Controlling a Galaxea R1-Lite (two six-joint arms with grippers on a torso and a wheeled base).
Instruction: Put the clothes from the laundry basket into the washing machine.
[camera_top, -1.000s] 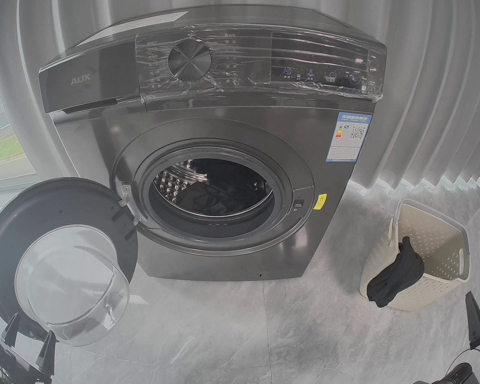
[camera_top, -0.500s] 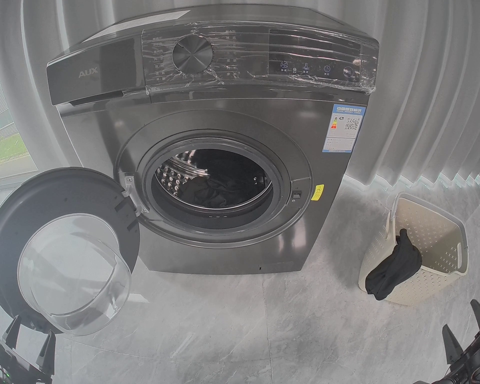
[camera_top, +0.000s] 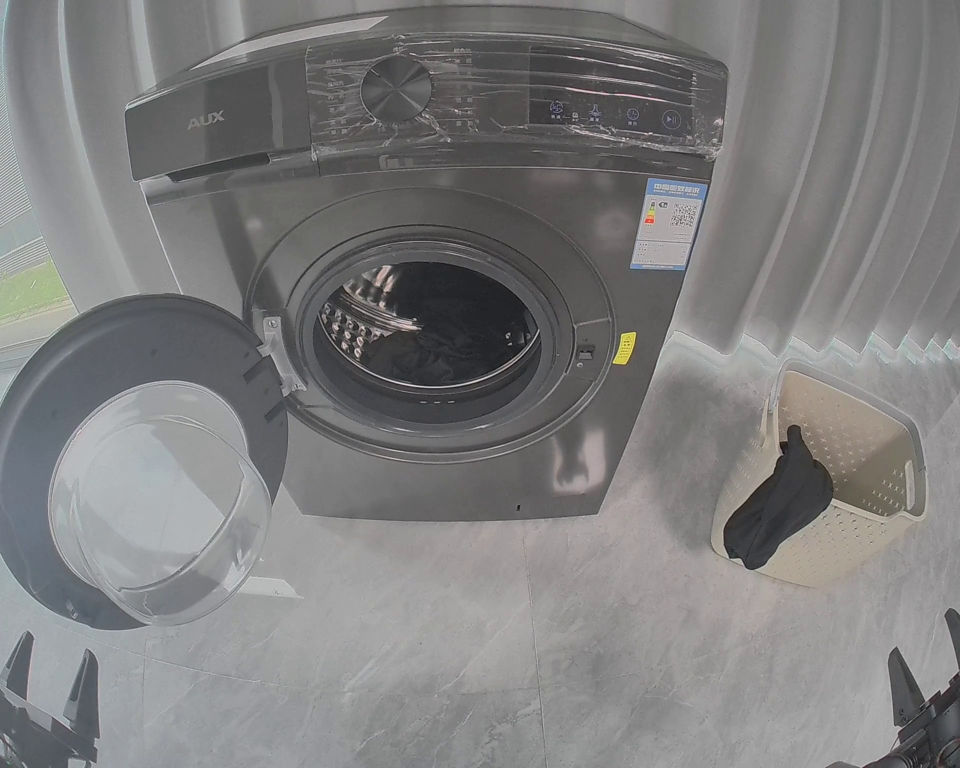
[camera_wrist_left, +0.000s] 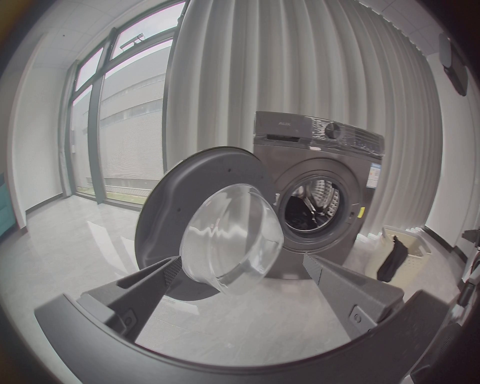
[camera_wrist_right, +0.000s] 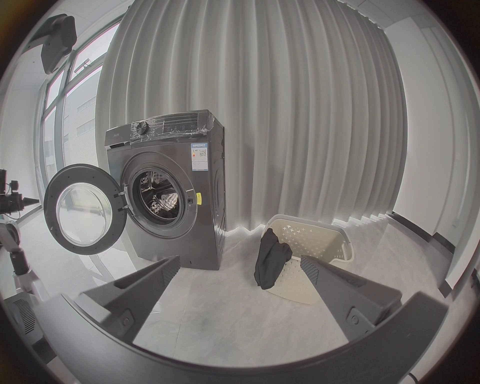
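The grey washing machine (camera_top: 440, 200) stands ahead with its round door (camera_top: 140, 460) swung open to the left; dark clothes (camera_top: 440, 345) lie in the drum. To the right on the floor a cream laundry basket (camera_top: 860, 450) holds one black garment (camera_top: 780, 500) draped over its near rim. My left gripper (camera_top: 48, 680) is open at the bottom left, below the door. My right gripper (camera_top: 930, 670) is open at the bottom right, short of the basket. The right wrist view has the basket (camera_wrist_right: 320, 240) and garment (camera_wrist_right: 270, 257) ahead; the left wrist view faces the door (camera_wrist_left: 210, 220).
White pleated curtains (camera_top: 830, 180) hang behind the machine and basket. A window (camera_wrist_left: 120, 110) is on the left. The grey tiled floor (camera_top: 520, 640) lies open between me, the machine and the basket.
The whole head picture has shifted: the machine and basket sit higher and smaller, so the camera has drawn back. Both grippers stay at the bottom corners, still open.
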